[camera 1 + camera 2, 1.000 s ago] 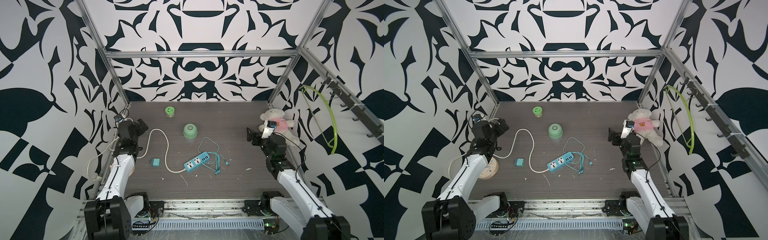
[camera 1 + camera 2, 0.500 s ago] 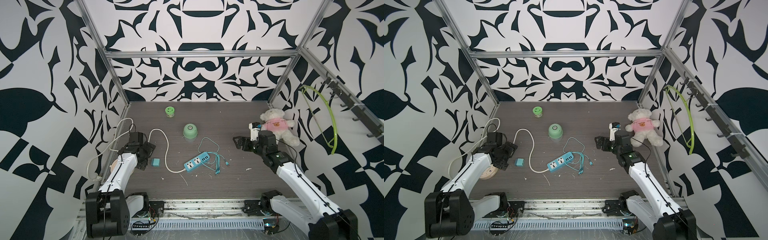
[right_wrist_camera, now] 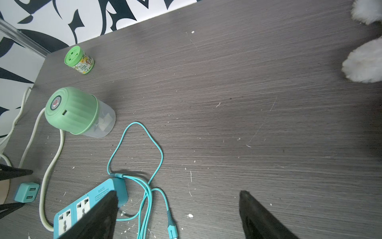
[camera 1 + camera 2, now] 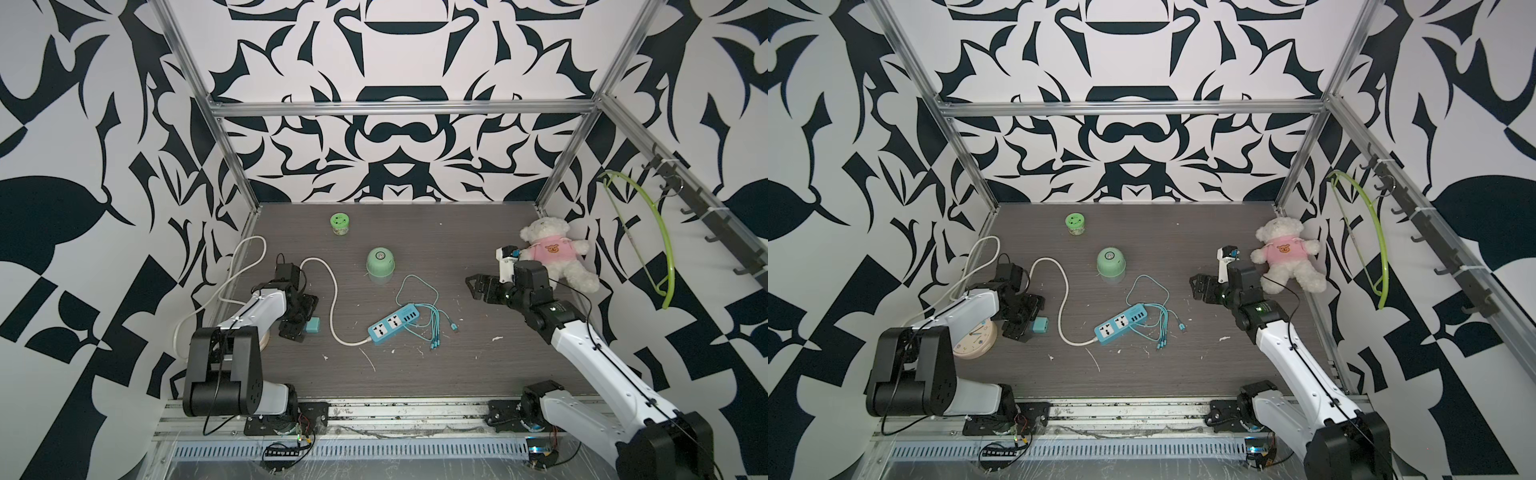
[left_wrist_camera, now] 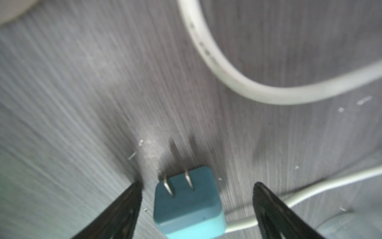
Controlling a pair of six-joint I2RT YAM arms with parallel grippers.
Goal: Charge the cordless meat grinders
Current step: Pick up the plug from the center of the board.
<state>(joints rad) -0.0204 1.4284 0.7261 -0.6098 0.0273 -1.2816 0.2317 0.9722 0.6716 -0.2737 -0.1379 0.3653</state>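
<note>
Both top views showed a dark wood-grain table [image 4: 457, 374], flecked with white scraps, boxed in by black-and-white patterned walls [image 4: 395, 137] on a metal frame [image 4: 399, 107]. The mint-green grinder [image 4: 380, 262] stood upright mid-table, behind the blue power strip [image 4: 392, 324] and apart from it. The left fingers [image 5: 124, 209] were spread wide either side of a teal plug [image 5: 188, 204], not touching it. The right fingers [image 3: 260, 215] gaped wide between the strip and a stuffed bear [image 4: 548, 253].

Both top views look down from high at the front onto the whole desk [image 4: 415, 374], the left wrist cam sits v. close over the adapter [image 5: 187, 203], & the right wrist cam, farther off, looks across strip [image 3: 82, 204] & grinder [image 3: 72, 109], both shared w/ top views.
</note>
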